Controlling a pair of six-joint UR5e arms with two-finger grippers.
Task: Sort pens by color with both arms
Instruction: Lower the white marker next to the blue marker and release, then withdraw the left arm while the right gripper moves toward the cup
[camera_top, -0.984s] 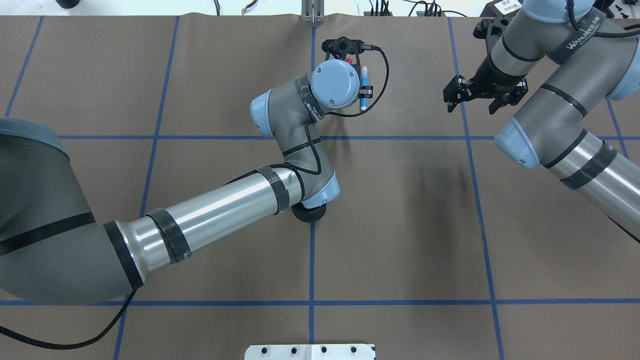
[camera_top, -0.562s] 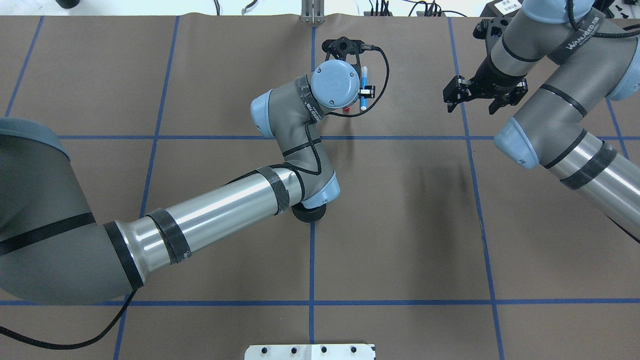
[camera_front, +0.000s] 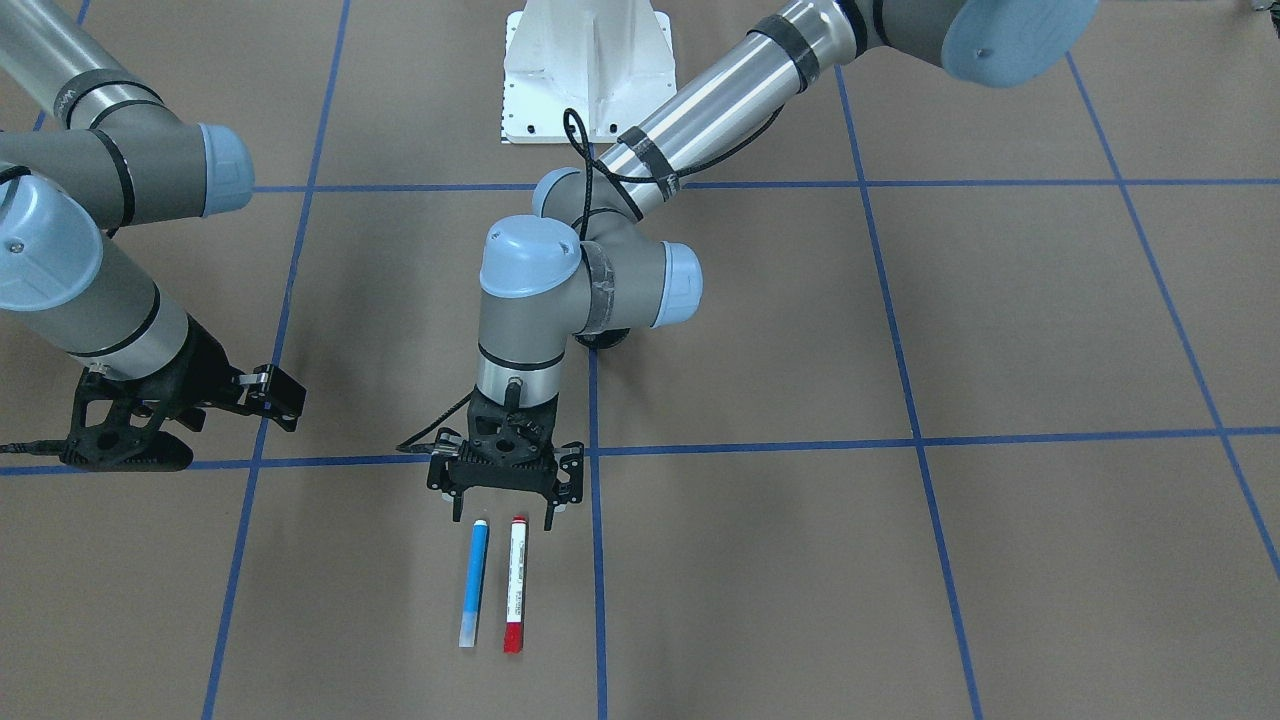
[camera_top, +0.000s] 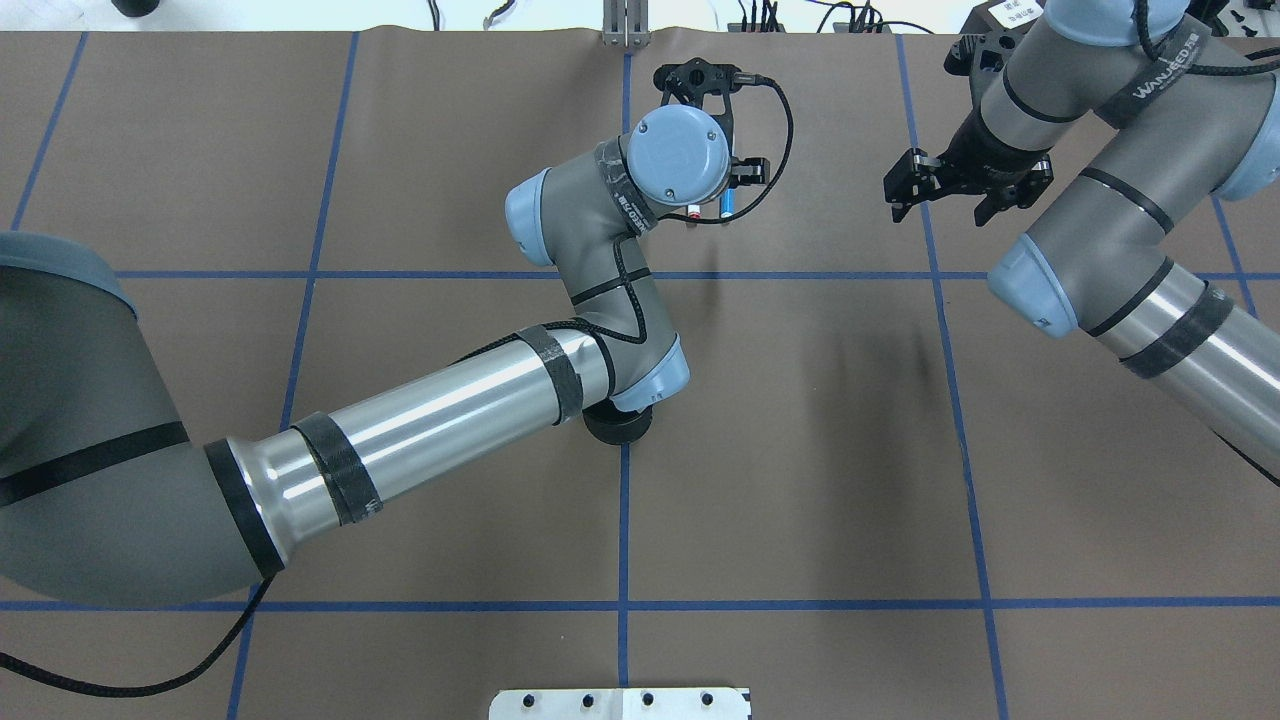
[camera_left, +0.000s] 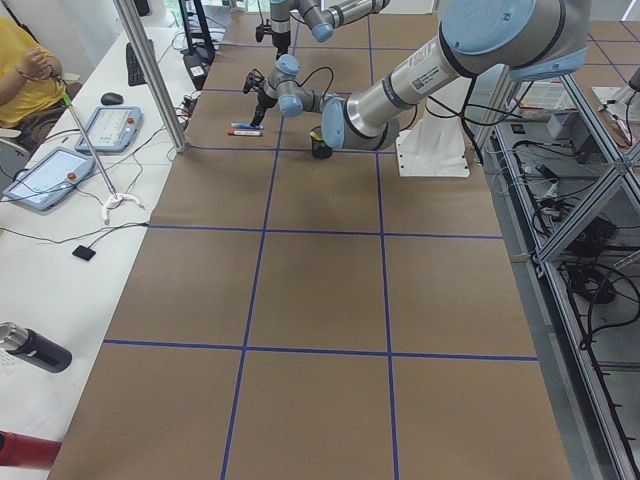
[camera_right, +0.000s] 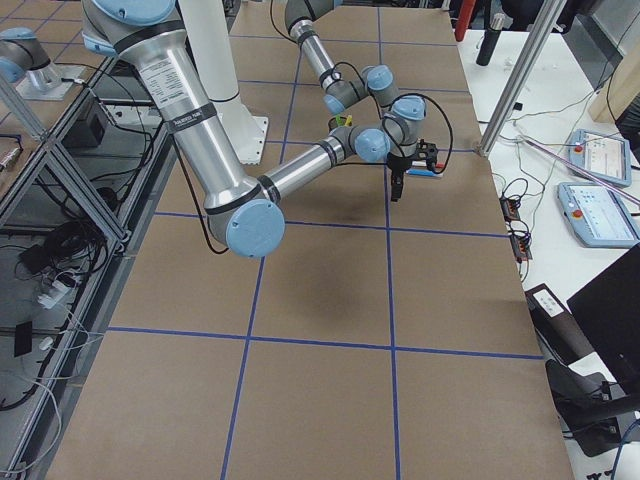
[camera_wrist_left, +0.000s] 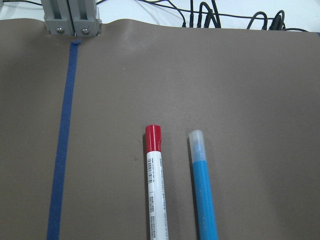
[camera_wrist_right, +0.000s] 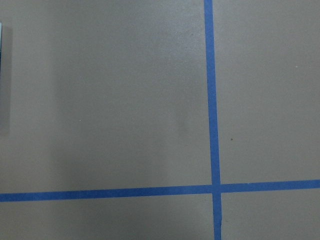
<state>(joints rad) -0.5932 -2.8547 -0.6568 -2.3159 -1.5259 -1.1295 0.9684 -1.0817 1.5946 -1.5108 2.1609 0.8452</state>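
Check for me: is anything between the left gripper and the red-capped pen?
Nothing visible. The left gripper hangs open over one end of the red-capped pen and the blue pen, which lie side by side, not touching.

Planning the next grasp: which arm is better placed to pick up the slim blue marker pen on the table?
Left, probably. The open left gripper hangs right at the end of the slim blue marker pen, which lies beside the white red-capped pen. The right gripper, open too, sits well off to the side.
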